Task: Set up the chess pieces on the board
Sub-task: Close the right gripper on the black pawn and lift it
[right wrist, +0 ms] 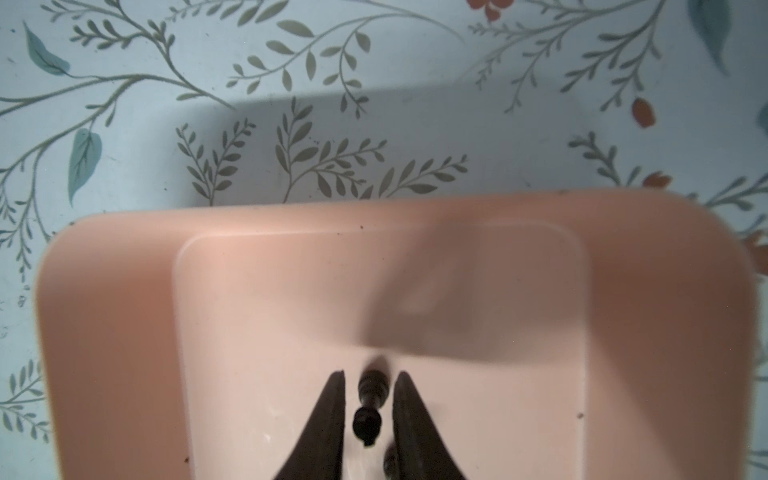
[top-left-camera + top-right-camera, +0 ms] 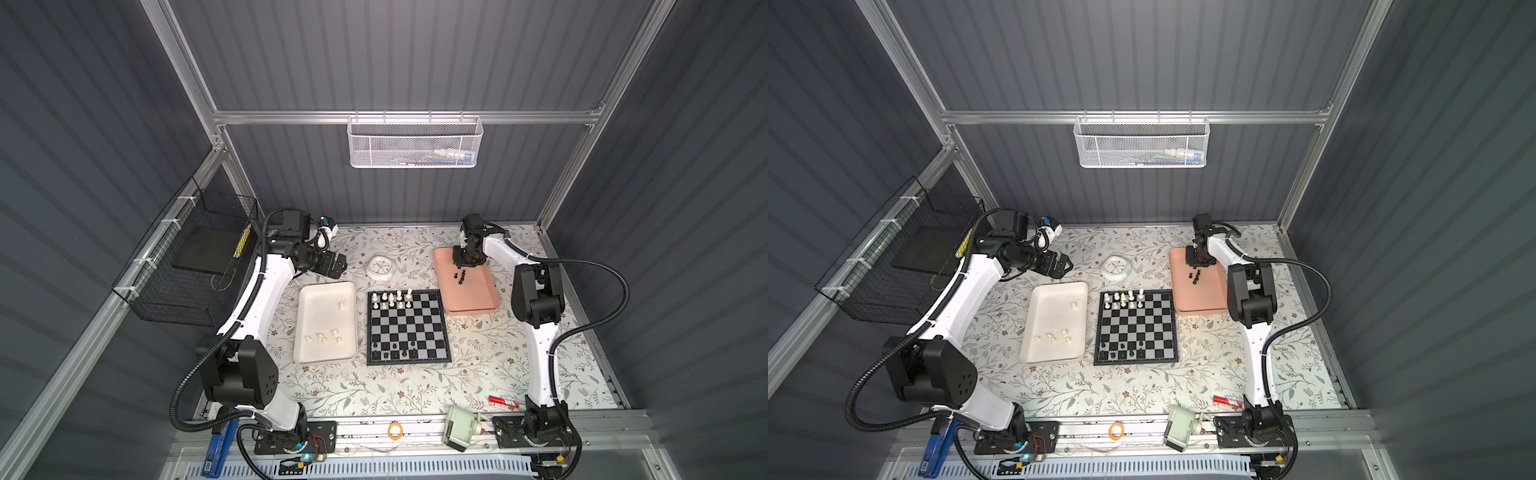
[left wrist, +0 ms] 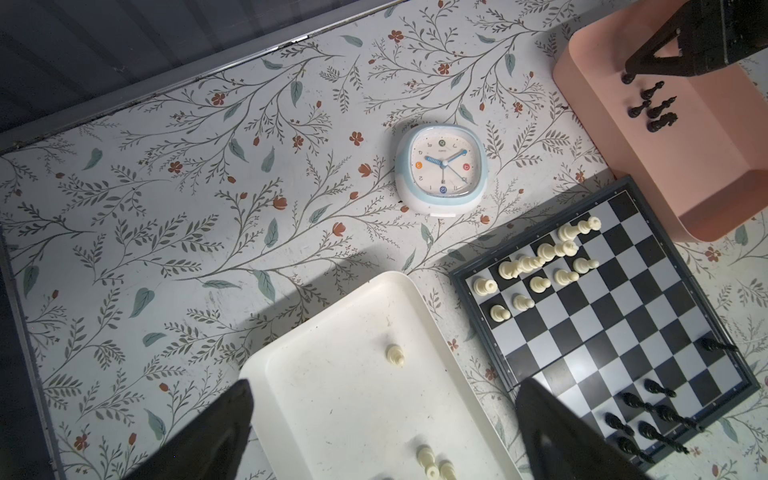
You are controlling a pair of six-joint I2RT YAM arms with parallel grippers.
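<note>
The board [image 2: 407, 328] lies mid-table, with several cream-white chess pieces [image 2: 392, 299] on its far rows and several black ones [image 2: 395, 349] on its near rows. More white pieces [image 2: 324, 337] lie loose in the white tray [image 2: 320, 291]. Loose black pieces [image 2: 460, 277] lie in the pink tray [image 2: 473, 299]. My right gripper [image 2: 467, 264] points down into that tray. In the right wrist view its jaws [image 1: 370, 372] stand narrowly open around one black piece [image 1: 368, 424], with thin gaps on both sides. My left gripper [image 2: 338, 266] hovers wide open beyond the white tray's far end, holding nothing [image 3: 385, 382].
A small clock [image 2: 381, 267] sits behind the board. A red marker [image 2: 503, 402], a green device [image 2: 459, 428] and an orange ring [image 2: 395, 431] lie near the front edge. A black wire basket [image 2: 187, 270] hangs on the left wall, a white mesh basket [image 2: 415, 143] on the back wall.
</note>
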